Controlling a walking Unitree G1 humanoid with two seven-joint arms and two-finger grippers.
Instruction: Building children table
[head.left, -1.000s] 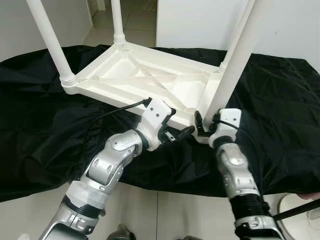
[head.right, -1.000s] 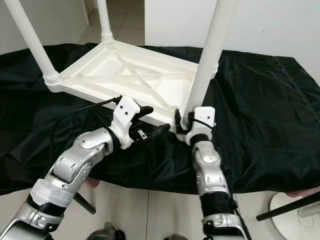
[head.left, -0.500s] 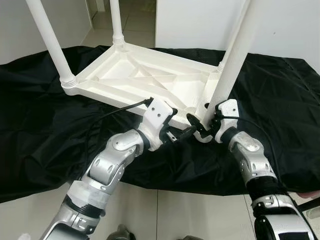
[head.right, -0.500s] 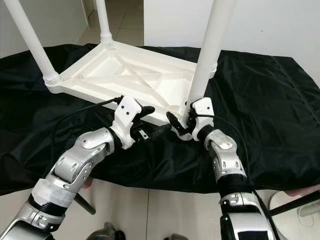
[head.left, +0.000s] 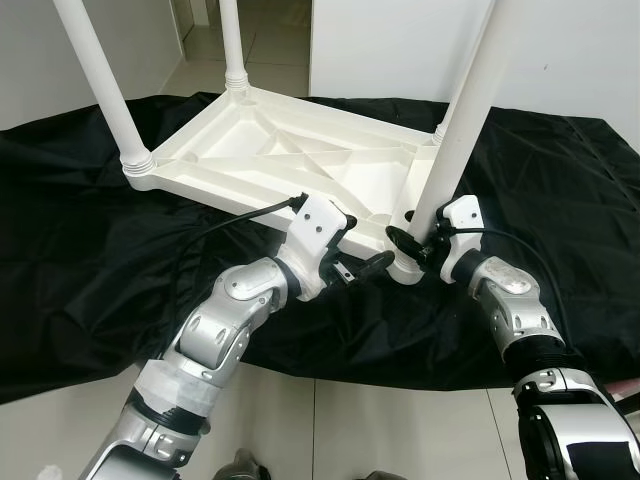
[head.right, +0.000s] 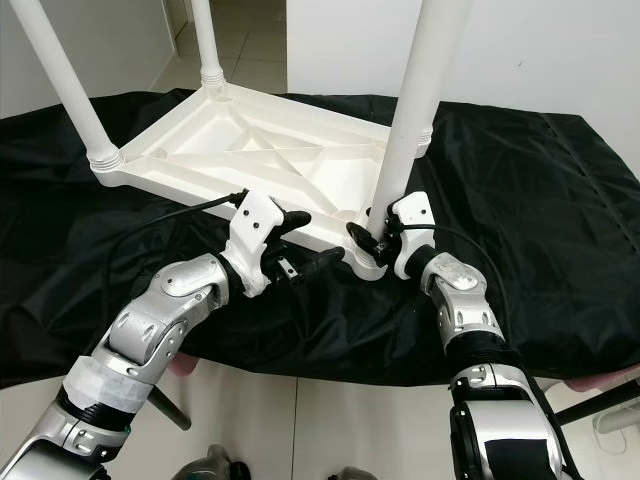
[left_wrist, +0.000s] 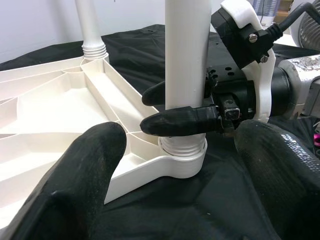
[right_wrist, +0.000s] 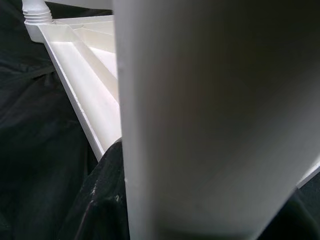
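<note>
- Right pincer (head.left: 410, 243) clamps the last leg (head.left: 455, 140) at its corner socket on the upturned tabletop (head.left: 290, 160), which lies on the cloth-covered surface (head.left: 90, 250).
- Left pincer (head.left: 362, 262) hovers open, empty, beside that corner.
- Likely next — twist the leg tight.

upturned table (head.left: 290, 160) lies on the cloth (head.left: 90, 250), legs up, grippers at its near corner.

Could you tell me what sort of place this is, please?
Probably a room in a home, set up for assembly: a pale tiled floor and plain white walls, with a black fabric sheet spread beneath an upside-down white plastic children's table.
</note>
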